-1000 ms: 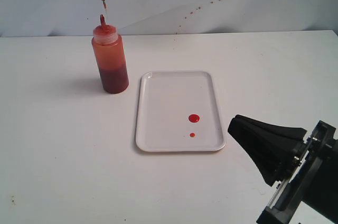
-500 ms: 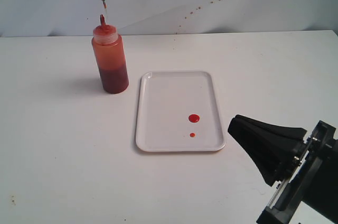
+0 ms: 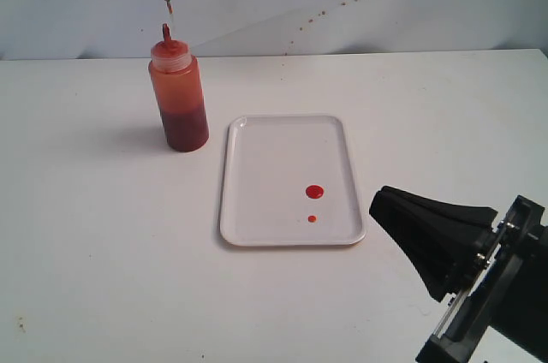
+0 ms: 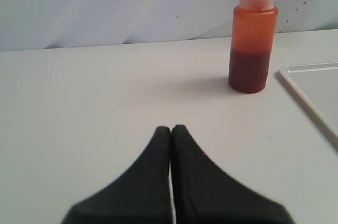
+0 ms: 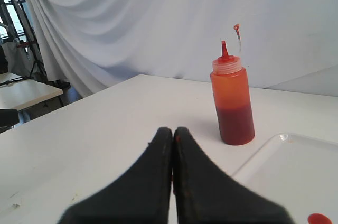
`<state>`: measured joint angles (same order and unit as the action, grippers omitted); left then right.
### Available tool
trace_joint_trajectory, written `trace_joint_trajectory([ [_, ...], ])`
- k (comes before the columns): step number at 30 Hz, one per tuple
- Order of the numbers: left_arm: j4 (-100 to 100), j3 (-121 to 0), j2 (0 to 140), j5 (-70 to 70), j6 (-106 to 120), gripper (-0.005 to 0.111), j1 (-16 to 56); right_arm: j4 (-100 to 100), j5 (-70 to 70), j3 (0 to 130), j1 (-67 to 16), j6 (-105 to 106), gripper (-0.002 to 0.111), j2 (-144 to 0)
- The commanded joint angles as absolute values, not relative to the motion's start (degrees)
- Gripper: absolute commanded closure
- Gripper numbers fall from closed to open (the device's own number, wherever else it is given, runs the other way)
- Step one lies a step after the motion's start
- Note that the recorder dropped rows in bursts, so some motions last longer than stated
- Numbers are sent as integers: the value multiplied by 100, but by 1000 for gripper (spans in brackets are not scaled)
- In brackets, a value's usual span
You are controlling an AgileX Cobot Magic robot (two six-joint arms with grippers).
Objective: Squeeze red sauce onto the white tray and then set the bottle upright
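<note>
- The bottle (image 3: pixel 178 102) stands upright on the counter (image 3: pixel 103 252), at about 10 o'clock from the white tray (image 3: pixel 257 166) in the exterior view. It is just beside the tray but not touching it, and its nozzle points up, so nothing should drip.
- Two round drops of red sauce (image 3: pixel 314 192) lie on the tray toward its 5 o'clock corner, the larger above the smaller.
- The right pincer (image 3: pixel 378 205) sits at 4 o'clock of the tray, off its rim. Its jaws are pressed together and hold nothing.
- The left pincer (image 4: pixel 170 128) is likewise fully closed and empty, well apart from the bottle.
- Judging by this layout, both steps look done, and the arms are held clear so they do not knock the bottle.
</note>
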<state>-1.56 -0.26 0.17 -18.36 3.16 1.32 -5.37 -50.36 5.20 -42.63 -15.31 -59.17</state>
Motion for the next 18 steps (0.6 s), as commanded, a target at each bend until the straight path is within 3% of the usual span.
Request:
trace_joint_trajectory([
  [1, -206, 0, 0, -1800, 350, 107, 161, -514, -5096, 518, -4287, -1515, 108, -5887],
  [12, -206, 0, 0, -1800, 350, 107, 161, -436, -5046, 518, -4246, -1352, 108, -5887],
  [18, -206, 0, 0, -1800, 350, 107, 161, -400, -4401, 518, -3584, -1193, 108, -5245],
])
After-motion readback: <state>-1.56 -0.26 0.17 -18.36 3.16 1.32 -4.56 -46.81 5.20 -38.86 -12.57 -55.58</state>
